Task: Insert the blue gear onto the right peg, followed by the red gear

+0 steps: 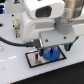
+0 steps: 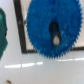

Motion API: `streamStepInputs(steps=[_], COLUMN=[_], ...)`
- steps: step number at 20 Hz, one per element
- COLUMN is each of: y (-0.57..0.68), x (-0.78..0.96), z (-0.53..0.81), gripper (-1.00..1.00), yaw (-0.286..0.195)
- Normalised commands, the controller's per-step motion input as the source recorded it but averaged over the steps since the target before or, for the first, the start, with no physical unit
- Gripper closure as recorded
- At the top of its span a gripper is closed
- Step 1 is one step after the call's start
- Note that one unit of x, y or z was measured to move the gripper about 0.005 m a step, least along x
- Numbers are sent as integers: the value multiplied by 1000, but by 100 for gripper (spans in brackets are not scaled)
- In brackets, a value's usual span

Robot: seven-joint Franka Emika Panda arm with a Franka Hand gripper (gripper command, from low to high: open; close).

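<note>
White table (image 1: 15,62) holds a bright blue gear (image 2: 50,27), toothed, dark-notched.

The blue gear (image 1: 50,53) lies flat on the black-bordered silvery plate; toothed rim visible.

White, rounded arm (image 1: 42,17) casing — light grey end effector (image 1: 50,48).
</note>
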Motion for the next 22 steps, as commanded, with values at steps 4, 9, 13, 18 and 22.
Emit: streamStepInputs(steps=[4,9,13,18,22], y=[221,220,139,166,168], x=[-500,-629,-729,-694,-694], z=[232,94,11,-25,-49], gripper=[-100,-100,-100,-100,-100], yaw=[0,0,0,0,0])
